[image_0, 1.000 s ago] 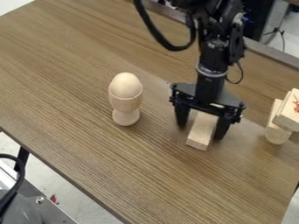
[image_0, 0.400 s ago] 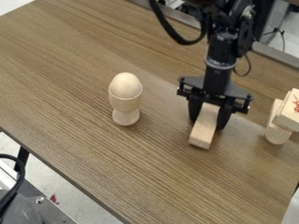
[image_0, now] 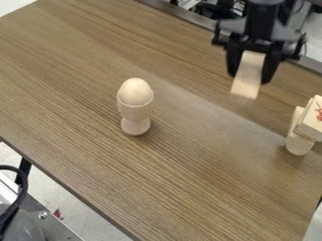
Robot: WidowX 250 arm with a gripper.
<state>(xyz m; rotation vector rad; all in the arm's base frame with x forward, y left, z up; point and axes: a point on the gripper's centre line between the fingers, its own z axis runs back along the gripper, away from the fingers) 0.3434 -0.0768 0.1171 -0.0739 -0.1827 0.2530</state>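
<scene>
across the whole scene you have the wood-grained table (image_0: 82, 89), its long edges slanting down toward the lower right of your view. over its far side, at the upper right, hangs the black robot arm (image_0: 259, 21), and at its end you see the gripper (image_0: 251, 77), pointing down. its two fingers (image_0: 271, 68) stand on either side of a pale wooden block (image_0: 248, 80), clamped on it. the block's long axis runs down your view from between the fingers, leaning slightly left at the low end; that end is blurred, and it looks to be raised off the table, though you can't tell how high. below and to the right of the gripper, at your view's right edge, you find a rectangular wooden piece (image_0: 312, 126) with red marks, partly cut off, resting against or on a round-ended wooden piece (image_0: 297, 144). that second piece points its rounded end down your view, its long axis roughly in line with the held block's. below and to the left of the gripper, well apart from it, stands the upright wooden cup (image_0: 134, 113), with a wooden egg (image_0: 135, 91) seated in its top. of the two spots, the right-hand pieces look nearer to the gripper in your view.
</scene>
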